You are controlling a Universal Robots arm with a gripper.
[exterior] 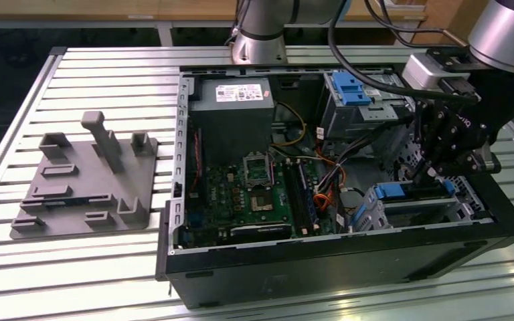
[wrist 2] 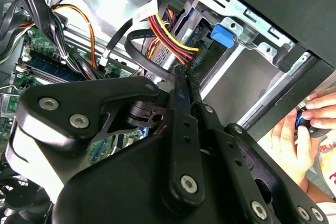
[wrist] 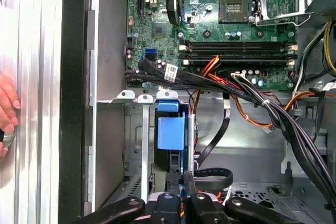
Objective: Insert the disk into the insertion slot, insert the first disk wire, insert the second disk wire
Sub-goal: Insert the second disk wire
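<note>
An open black desktop computer case (exterior: 328,267) lies on its side on a slatted aluminium table (exterior: 105,67). At the near end of the case, towards the exterior view's right, stands the silver perforated sheet-metal drive cage (exterior: 467,200), hard against the case's near wall. The flat silver disk in its bright blue plastic carrier frame (exterior: 398,192) sits inside that cage. In the first wrist view the carrier's blue end (wrist: 170,132) shows between the cage's upright silver rails (wrist: 131,98).

The black gripper (exterior: 425,175) hangs just above the cage's open end. In both wrist views its fingers (wrist 2: 181,98) are drawn narrow, with barely a seam between them (wrist: 180,174). I cannot tell whether anything is pinched at their tips. Those tips lie close to a red, yellow and black wire bundle (wrist 2: 168,38) and a black flat cable (wrist 2: 134,51), which crowd the gap between the cage and the green motherboard (wrist: 210,24).

Room is tight here. The case wall lies on one side, loose black cables (wrist: 294,129) cross on the other, and the taller grey bay with a blue latch (exterior: 351,90) stands farther back.

A person's hand (wrist 2: 294,135) rests outside the case wall. A grey moulded fixture plate (exterior: 78,187) lies well apart on the table, at the exterior view's left.
</note>
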